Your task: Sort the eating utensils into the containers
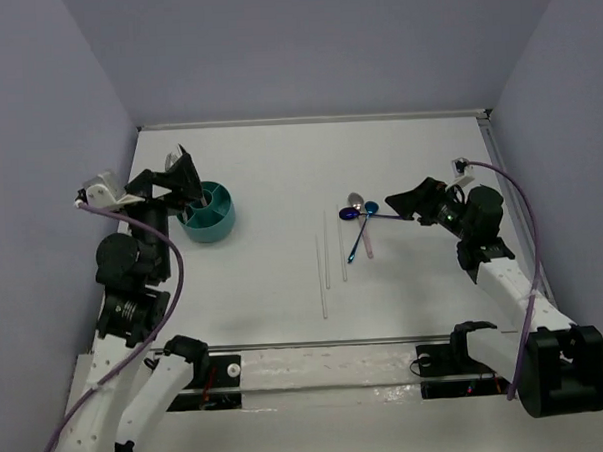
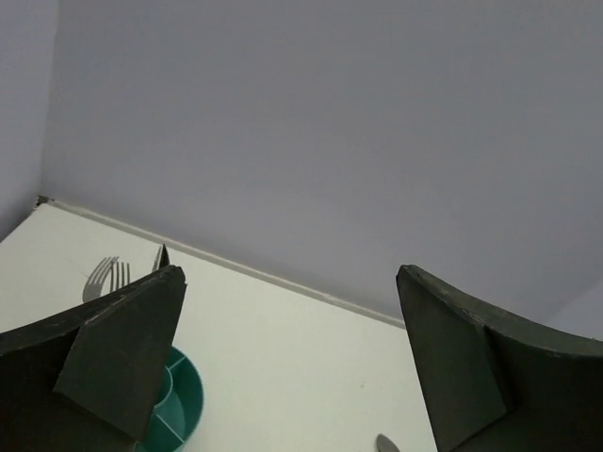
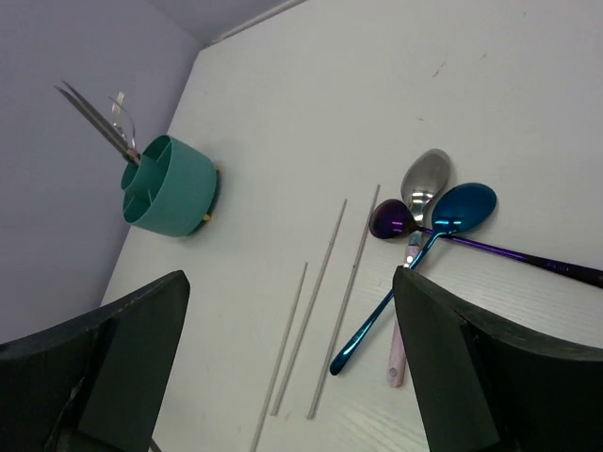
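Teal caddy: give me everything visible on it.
The teal caddy is a round, plastic-looking tub with straight walls and inner dividers splitting it into compartments. It stands upright on the left side of the white table. Silver utensils, a fork among them, lean out of one compartment near its rim. The open left gripper hangs over that edge. It doesn't touch the caddy.
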You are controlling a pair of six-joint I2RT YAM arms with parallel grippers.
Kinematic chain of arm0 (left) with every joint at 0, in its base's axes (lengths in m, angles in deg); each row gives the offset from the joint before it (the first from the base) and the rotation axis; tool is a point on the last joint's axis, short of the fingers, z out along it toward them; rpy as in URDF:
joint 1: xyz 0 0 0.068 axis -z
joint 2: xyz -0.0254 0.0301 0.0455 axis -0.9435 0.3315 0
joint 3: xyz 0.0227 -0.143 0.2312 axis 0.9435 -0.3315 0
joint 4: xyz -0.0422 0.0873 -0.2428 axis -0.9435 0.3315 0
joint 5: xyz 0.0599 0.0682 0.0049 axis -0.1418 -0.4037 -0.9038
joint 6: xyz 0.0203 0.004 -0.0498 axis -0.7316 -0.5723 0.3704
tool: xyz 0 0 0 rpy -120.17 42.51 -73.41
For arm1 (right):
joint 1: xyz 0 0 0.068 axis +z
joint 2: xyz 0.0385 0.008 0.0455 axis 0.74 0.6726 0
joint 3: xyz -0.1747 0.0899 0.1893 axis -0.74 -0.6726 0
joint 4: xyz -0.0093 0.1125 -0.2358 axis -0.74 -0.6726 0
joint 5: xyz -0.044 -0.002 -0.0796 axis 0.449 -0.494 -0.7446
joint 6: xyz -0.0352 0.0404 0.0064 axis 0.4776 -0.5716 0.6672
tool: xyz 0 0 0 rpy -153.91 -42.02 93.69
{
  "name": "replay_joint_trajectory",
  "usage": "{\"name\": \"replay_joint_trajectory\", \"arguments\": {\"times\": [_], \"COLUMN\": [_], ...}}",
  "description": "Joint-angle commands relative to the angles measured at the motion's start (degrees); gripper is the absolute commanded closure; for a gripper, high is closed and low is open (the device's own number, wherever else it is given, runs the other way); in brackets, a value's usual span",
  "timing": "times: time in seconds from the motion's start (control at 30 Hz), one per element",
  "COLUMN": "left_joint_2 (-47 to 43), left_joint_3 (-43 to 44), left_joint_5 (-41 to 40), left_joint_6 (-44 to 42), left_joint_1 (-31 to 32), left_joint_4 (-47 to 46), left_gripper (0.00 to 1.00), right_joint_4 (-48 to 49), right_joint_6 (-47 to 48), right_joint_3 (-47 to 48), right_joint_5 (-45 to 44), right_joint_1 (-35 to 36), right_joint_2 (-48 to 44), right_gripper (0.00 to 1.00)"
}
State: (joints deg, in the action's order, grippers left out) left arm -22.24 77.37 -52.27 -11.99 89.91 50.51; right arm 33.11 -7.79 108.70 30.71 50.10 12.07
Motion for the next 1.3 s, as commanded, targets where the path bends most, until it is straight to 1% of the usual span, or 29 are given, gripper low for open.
{"name": "replay_joint_trajectory", "arguments": {"times": [0.0,0.13,0.17,0.2,0.23,0.27,0.3,0.33,0.37,0.4,0.47,0.53,0.67,0.77,0.83,0.87,0.9,0.93,1.0,1.03,1.1,1.17,1.27], "left_joint_2": [-7.75,-12.86,-13.49,-14.02,-14.28,-14.11,-13.85,-13.41,-13.32,-13.32,-13.49,-14.72,-16.74,-17.45,-18.58,-18.85,-19.29,-20.08,-20.87,-21.49,-22.19,-22.98,-23.6], "left_joint_3": [-4.5,-9.6,-11.7,-12.59,-12.95,-12.95,-12.43,-12.34,-12.42,-12.51,-12.42,-12.33,-12.16,-12.07,-12.07,-11.9,-11.81,-11.81,-11.72,-11.72,-11.72,-11.63,-11.63], "left_joint_5": [11.07,18.44,21.33,22.32,25.63,26.71,28.03,29.87,30.49,30.76,31.55,31.12,28.83,28.13,27.52,26.64,26.2,25.24,24.44,24.26,23.3,22.77,20.84], "left_joint_6": [2.39,2.48,2.57,2.65,3.26,3.1,2.66,1.7,1.34,1.16,0.38,0.19,0.19,0.19,0.11,0.11,0.11,0.11,0.02,-0.07,-0.16,-0.16,-0.07], "left_joint_1": [0.07,0.07,0.07,0.07,0.07,0.07,0.07,0.07,0.07,0.07,0.07,0.07,-0.46,0.95,2.79,3.75,3.76,4.63,5.25,5.78,5.78,6.92,8.24], "left_joint_4": [14.62,19.11,19.56,19.74,20.35,20.71,21.06,21.32,21.5,21.5,20.89,20.19,20.71,21.33,21.59,21.76,22.03,22.29,22.55,22.56,22.73,22.99,23.17], "left_gripper": [0.01,0.01,0.01,0.01,0.01,0.01,0.01,0.01,0.01,0.01,0.01,0.01,0.01,0.01,0.01,0.01,0.01,0.01,0.01,0.01,0.01,0.01,0.01], "right_joint_4": [-0.8,-5.11,-5.81,-7.47,-8.53,-9.93,-12.47,-13.54,-15.12,-15.92,-17.5,-18.3,-21.81,-24.01,-26.99,-30.31,-31.99,-33.31,-36.47,-37.27,-39.2,-41.4,-43.52], "right_joint_6": [2.08,4.89,6.38,7.18,8.58,9.11,9.81,10.95,11.4,11.75,12.1,11.93,11.14,11.23,12.72,13.5,13.86,14.21,14.39,14.39,14.04,13.43,12.73], "right_joint_3": [3.09,5.99,6.34,7.48,8.27,9.15,10.9,11.7,12.49,13.02,14.69,15.48,18.38,22.06,26.89,30.65,30.69,33.82,36.13,37.79,39.29,42.11,46.14], "right_joint_5": [-0.94,-2.51,-4.52,-5.59,-6.81,-7.61,-8.66,-11.02,-12.26,-13.58,-16.56,-18.07,-26.06,-29.58,-32.04,-35.36,-36.7,-38.1,-41.88,-42.68,-43.48,-44.96,-45.5], "right_joint_1": [1.41,4.48,5.18,6.49,7.55,7.56,8.87,9.57,11.15,11.16,13.35,15.81,21.61,25.39,28.82,31.09,32.07,33.13,35.76,36.29,37.0,37.53,38.15], "right_joint_2": [2.85,5.84,6.29,6.9,8.39,9.19,9.89,10.68,12.08,12.79,14.28,17.18,22.98,27.38,29.92,32.98,34.4,35.72,38.54,39.42,41.97,43.9,47.86], "right_gripper": [0.07,0.1,0.12,0.15,0.23,0.23,0.38,0.42,0.47,0.5,0.53,0.53,0.53,0.53,0.5,0.49,0.49,0.49,0.51,0.51,0.57,0.61,0.62]}}
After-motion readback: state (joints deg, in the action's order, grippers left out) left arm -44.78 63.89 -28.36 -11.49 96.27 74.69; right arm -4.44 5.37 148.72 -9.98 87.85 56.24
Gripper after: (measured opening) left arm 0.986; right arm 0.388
